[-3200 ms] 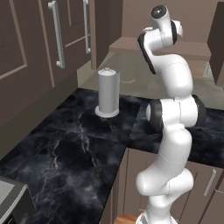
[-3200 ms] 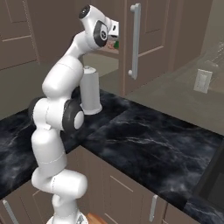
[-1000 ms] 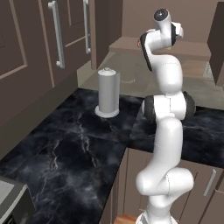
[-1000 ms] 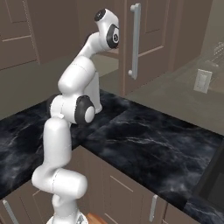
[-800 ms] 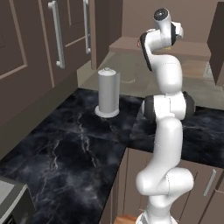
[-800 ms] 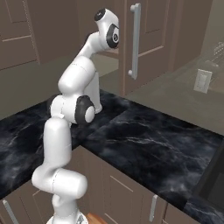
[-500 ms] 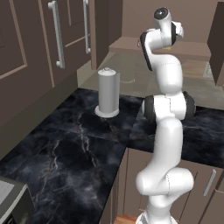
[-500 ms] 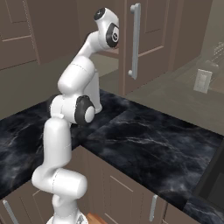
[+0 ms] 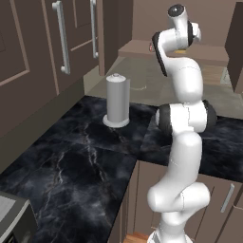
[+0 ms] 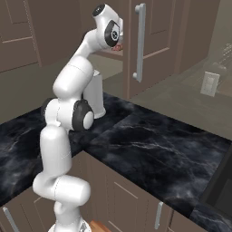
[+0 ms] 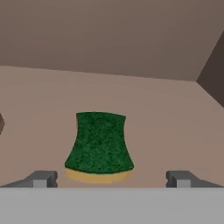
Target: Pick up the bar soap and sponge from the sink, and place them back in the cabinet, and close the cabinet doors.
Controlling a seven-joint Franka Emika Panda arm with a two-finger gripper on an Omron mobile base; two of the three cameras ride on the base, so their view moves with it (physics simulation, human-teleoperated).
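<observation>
The sponge point(image 11: 99, 146), green on top with a yellow layer beneath, lies flat on the brown shelf of the cabinet point(image 11: 175, 122). My gripper point(image 11: 111, 179) is open, one fingertip on each side of the sponge's near end and neither touching it. The arm reaches high to the cabinet shelf point(image 9: 135, 47), and the hand point(image 10: 110, 29) is at the opening. A small orange-pink bit, probably the bar soap point(image 10: 119, 46), shows just beside the hand. The cabinet doors stand open: one with a silver bar handle point(image 10: 139, 43), the other on the left point(image 9: 92, 28). The sink is partly in view.
A grey paper towel roll point(image 9: 117, 99) stands on the black marble counter point(image 9: 85, 161) below the cabinet, close to the arm. A wall outlet point(image 10: 209, 84) sits to the right. More closed brown cabinets point(image 9: 28, 57) line the left wall.
Since the earliest frames the arm has straightened up and reached further into the cabinet with the sponge. Over the last second the arm has begun to draw back a little.
</observation>
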